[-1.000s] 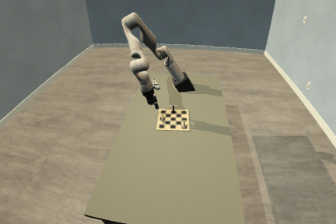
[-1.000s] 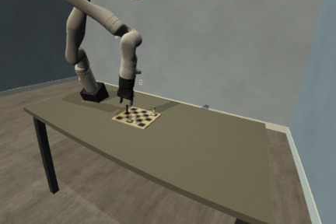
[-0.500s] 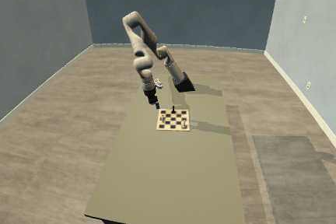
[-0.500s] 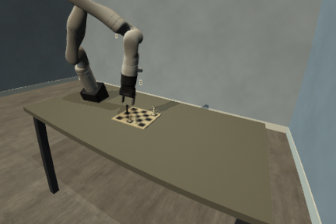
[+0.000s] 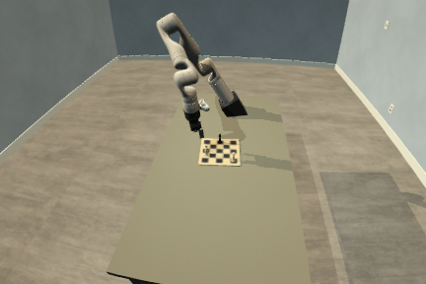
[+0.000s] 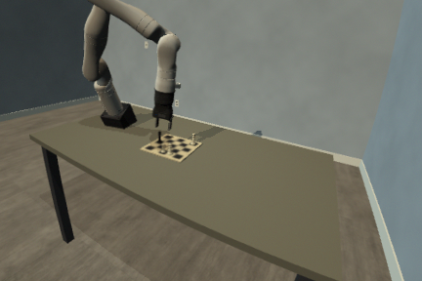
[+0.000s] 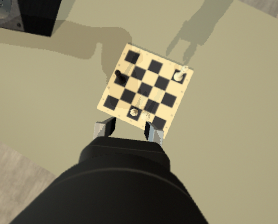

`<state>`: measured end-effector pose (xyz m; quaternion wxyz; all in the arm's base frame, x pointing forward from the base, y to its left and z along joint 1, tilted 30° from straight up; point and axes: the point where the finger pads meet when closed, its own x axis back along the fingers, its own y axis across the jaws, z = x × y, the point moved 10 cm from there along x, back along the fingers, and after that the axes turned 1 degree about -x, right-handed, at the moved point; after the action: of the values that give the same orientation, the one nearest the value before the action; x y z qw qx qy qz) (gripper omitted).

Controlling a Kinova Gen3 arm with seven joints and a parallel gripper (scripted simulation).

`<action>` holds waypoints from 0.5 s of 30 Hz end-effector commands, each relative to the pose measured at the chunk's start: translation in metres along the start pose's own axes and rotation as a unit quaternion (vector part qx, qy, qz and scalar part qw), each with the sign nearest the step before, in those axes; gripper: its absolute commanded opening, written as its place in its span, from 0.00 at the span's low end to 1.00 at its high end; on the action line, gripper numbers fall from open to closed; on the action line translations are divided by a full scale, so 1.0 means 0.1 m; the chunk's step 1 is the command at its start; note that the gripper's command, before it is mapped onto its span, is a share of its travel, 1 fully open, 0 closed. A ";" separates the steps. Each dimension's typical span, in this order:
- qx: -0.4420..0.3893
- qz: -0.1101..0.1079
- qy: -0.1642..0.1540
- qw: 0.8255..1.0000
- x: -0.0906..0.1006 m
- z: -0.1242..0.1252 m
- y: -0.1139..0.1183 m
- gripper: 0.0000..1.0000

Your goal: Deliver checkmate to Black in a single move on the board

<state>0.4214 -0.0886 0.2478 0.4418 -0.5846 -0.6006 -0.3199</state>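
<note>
A small chessboard (image 5: 219,164) (image 6: 147,149) (image 7: 102,104) lies on the table near the robot base. It carries a black piece (image 5: 219,138) (image 6: 160,142) (image 7: 120,77) near one edge. One white piece (image 5: 233,157) (image 6: 193,140) (image 7: 180,76) stands at a corner. Another white piece (image 5: 206,152) (image 6: 169,150) (image 7: 133,112) stands at the edge nearest my fingers. My gripper (image 5: 199,133) (image 6: 163,127) (image 7: 130,125) is open and empty. It hangs above the board's edge, a little above the pieces. The edge letters and digits are too small to read.
The olive table (image 5: 207,229) (image 6: 254,187) (image 7: 225,150) stretches long past the board. The black robot base (image 5: 233,106) (image 6: 117,118) (image 7: 35,17) stands on the table behind the board.
</note>
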 end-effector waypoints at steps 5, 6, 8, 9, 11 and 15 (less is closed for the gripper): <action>0.010 -0.011 -0.010 1.000 0.06 0.09 0.03 1.00; 0.010 -0.011 -0.010 1.000 0.06 0.09 0.03 1.00; 0.010 -0.011 -0.010 1.000 0.06 0.09 0.03 1.00; 0.010 -0.011 -0.010 1.000 0.06 0.09 0.03 1.00; 0.010 -0.011 -0.010 1.000 0.06 0.09 0.03 1.00; 0.015 -0.018 -0.018 1.000 0.08 0.14 0.05 1.00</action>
<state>0.4233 -0.0782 0.2483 0.4359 -0.5773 -0.6161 -0.3116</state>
